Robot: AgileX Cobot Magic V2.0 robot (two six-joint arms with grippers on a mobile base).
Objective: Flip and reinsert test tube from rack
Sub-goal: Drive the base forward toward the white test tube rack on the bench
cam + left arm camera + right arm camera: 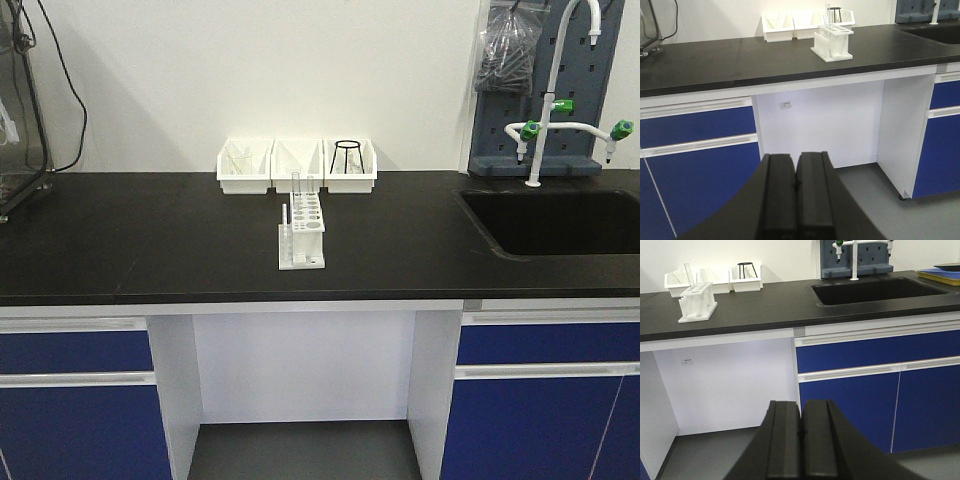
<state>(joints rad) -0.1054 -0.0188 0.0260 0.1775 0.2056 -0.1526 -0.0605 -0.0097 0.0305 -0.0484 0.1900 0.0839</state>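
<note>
Black lab counter [150, 230], white rack [302, 240], sink [560, 225]

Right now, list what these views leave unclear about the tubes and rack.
- Front view: test tube too thin to tell rim from rounded end.
- Left wrist view: rack far off; low angle hides its hole tops.
- Right wrist view: white bins behind wash out the glass.
- Front view: left hand and right hand out of frame.

White plastic rack [303, 236]; clear glass test tube [295, 186]; matt black countertop [150, 230].
</note>
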